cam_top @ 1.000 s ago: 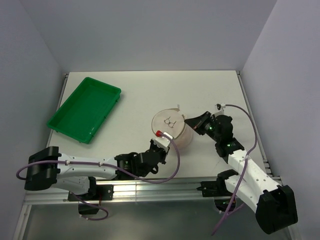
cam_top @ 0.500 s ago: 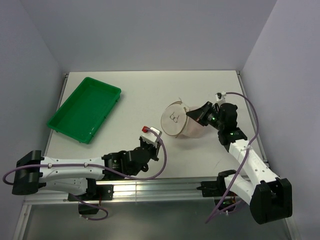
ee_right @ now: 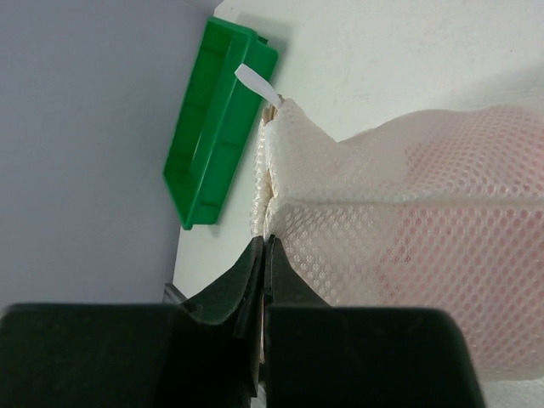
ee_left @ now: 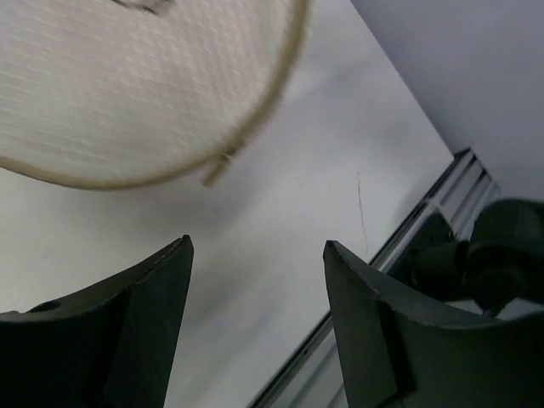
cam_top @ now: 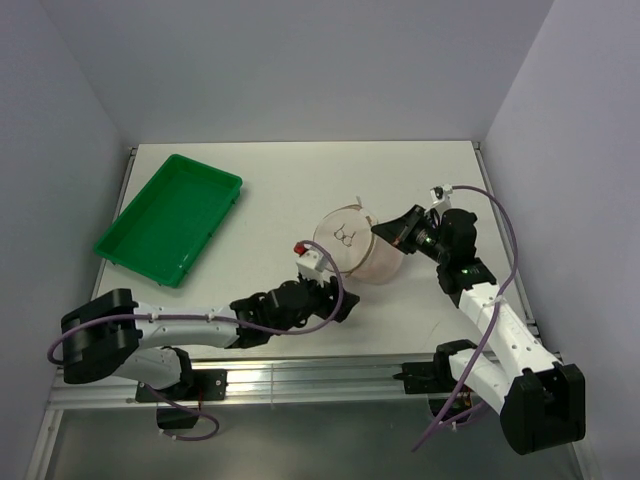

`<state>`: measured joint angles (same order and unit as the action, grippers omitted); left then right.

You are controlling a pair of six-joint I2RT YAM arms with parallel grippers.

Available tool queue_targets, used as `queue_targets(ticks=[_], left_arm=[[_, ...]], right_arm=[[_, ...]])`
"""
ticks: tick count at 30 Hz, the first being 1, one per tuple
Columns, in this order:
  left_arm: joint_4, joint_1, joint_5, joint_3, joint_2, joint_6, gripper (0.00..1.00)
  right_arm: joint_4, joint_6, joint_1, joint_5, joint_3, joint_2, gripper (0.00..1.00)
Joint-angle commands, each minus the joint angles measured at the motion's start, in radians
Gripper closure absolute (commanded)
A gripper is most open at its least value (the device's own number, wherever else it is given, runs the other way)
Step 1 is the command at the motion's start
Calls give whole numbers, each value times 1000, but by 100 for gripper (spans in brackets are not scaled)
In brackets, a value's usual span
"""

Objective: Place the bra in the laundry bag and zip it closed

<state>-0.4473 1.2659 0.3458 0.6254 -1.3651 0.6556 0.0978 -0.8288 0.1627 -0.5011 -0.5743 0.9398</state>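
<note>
The laundry bag (cam_top: 350,240) is a round white mesh pouch, held up above the table with its printed face toward the camera. Pale pink fabric, the bra (ee_right: 425,246), shows through the mesh. My right gripper (cam_top: 385,233) is shut on the bag's right edge; in the right wrist view its jaws (ee_right: 265,244) pinch the mesh seam. My left gripper (cam_top: 340,305) sits near the table's front edge, just below the bag and apart from it. It is open and empty (ee_left: 257,246), with the bag's rim (ee_left: 280,93) and a small dangling tab (ee_left: 219,167) above its fingers.
A green rectangular tray (cam_top: 170,218) lies at the back left, also seen in the right wrist view (ee_right: 212,127). A white label (ee_right: 255,81) sticks out of the bag's rim. The metal rail of the table's front edge (ee_left: 399,246) runs close to the left gripper.
The left gripper let go of the bag, pulled away and opened; it now sits lower right near the front edge. The right gripper raised the bag slightly.
</note>
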Motion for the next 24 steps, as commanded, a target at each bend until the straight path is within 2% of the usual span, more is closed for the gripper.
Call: queue_targets(ticks=[1, 7, 13, 21, 24], left_arm=[[-193, -94, -86, -52, -2, 124, 31], [-266, -132, -140, -59, -40, 88, 31], [-324, -143, -217, -33, -109, 99, 35], [-364, -145, -174, -32, -111, 118, 38], [-425, -145, -151, -39, -137, 139, 39]], right_arm=[[63, -1, -3, -33, 7, -24, 100], [65, 0, -5, -39, 17, -27, 100], [74, -7, -3, -45, 21, -32, 100], [86, -15, -3, -53, 43, -36, 100], [100, -24, -3, -54, 65, -47, 100]])
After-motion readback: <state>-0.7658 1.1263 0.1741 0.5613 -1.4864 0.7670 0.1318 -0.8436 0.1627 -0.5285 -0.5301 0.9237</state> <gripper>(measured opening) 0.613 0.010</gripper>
